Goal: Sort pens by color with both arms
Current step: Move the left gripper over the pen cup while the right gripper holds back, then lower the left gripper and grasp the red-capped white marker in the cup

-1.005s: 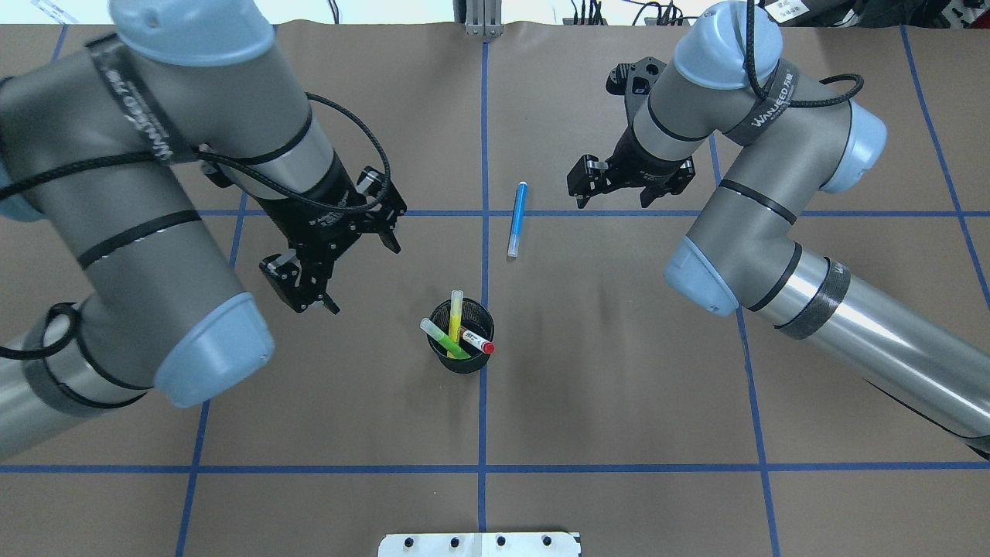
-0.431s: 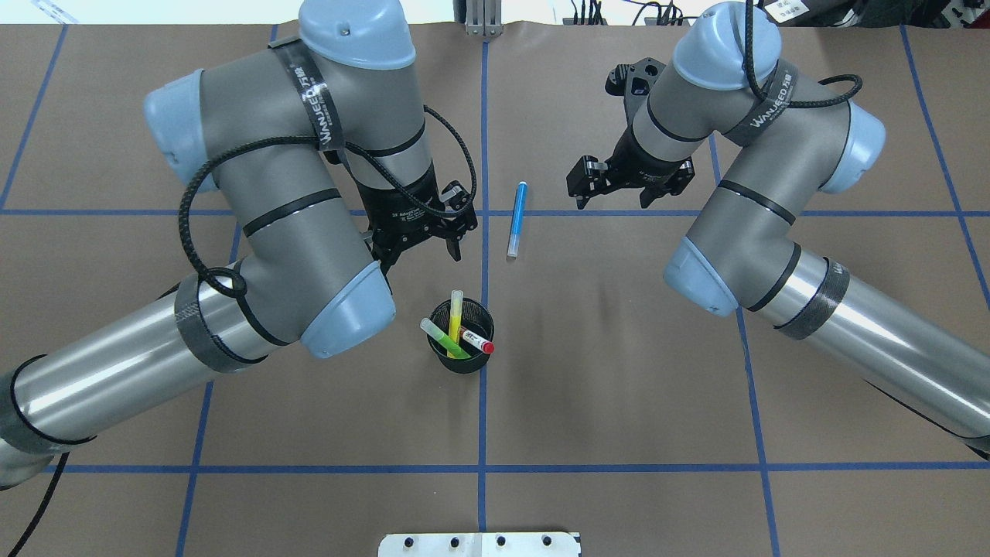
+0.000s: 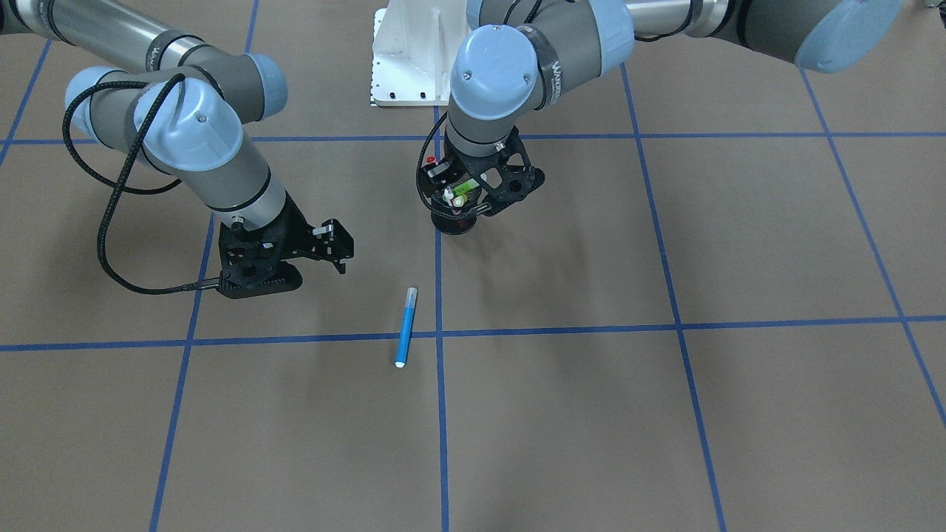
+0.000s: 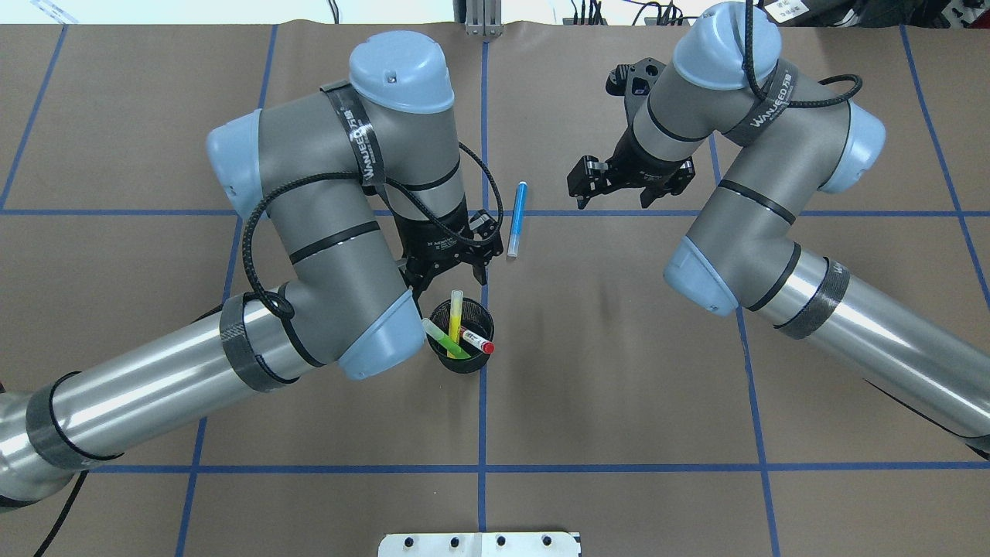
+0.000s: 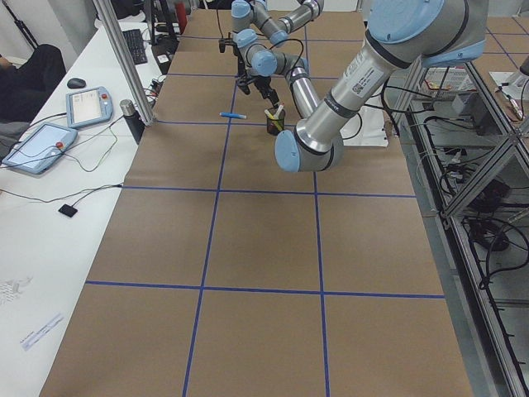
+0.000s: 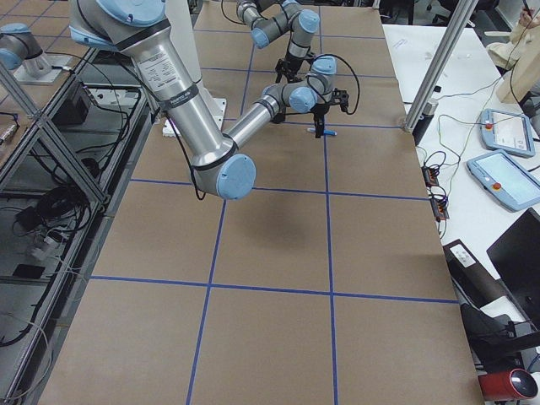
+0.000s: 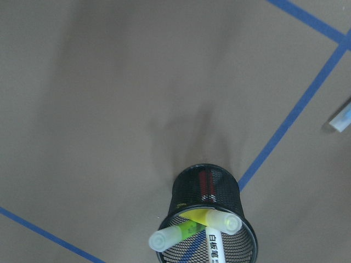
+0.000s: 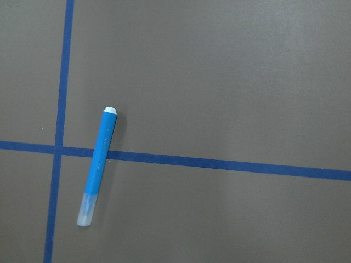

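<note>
A blue pen (image 4: 517, 219) lies flat on the brown table, across a tape line; it also shows in the right wrist view (image 8: 97, 167) and the front view (image 3: 406, 327). The yellow pen (image 4: 455, 312), the light green pen (image 4: 443, 337) and the white pen with a red cap (image 4: 479, 343) stand in a black mesh cup (image 4: 464, 365). My left gripper (image 4: 451, 278) is open and empty, hovering just over the cup's far rim. The left wrist view shows the cup (image 7: 205, 189) below it. My right gripper (image 4: 612, 199) is open and empty, to the right of the blue pen.
Blue tape lines (image 4: 619, 467) divide the brown table into squares. The white base pedestal (image 4: 479, 544) sits at the near edge. A side bench with tablets (image 5: 41, 145) runs along the table's far side.
My left arm has swung right and brought its open gripper from left of the cup to just over it. The right arm and all pens have not moved.
</note>
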